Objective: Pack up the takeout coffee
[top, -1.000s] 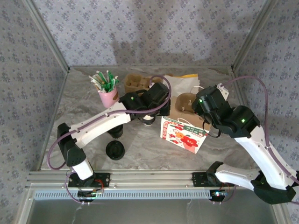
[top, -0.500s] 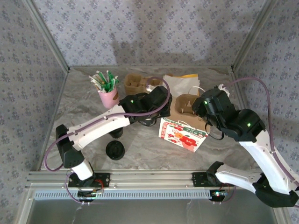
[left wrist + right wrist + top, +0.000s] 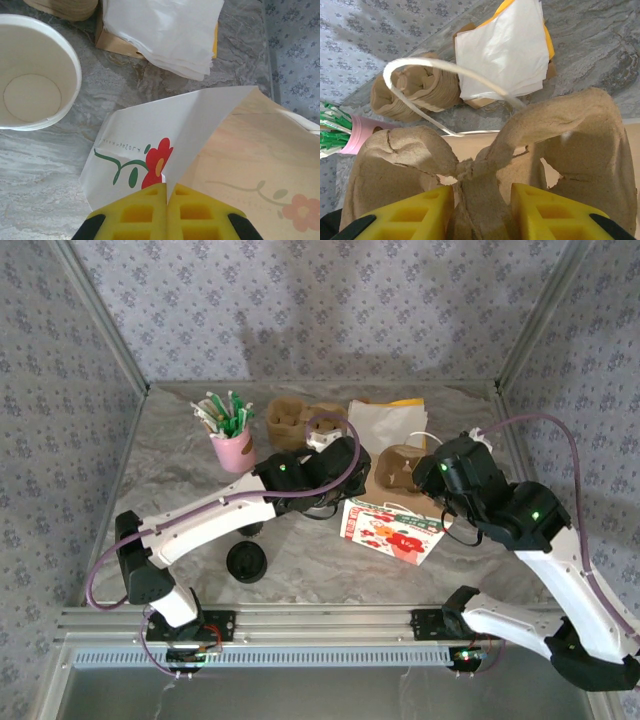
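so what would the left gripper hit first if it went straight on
The bag: the left gripper is shut on its rim, so it would press into that wall, then likely the table below.

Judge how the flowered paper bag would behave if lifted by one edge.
Probably floppy: the paper bag bends into a fold where the left gripper pinches it. Likely light, since the flower print shows through the thin paper. It could tear if pulled hard by that single edge.

The left arm (image 3: 210,520) and right arm (image 3: 565,580) were white with black joints, green lights and purple cables behind yellow ribbed fingers (image 3: 137,217).
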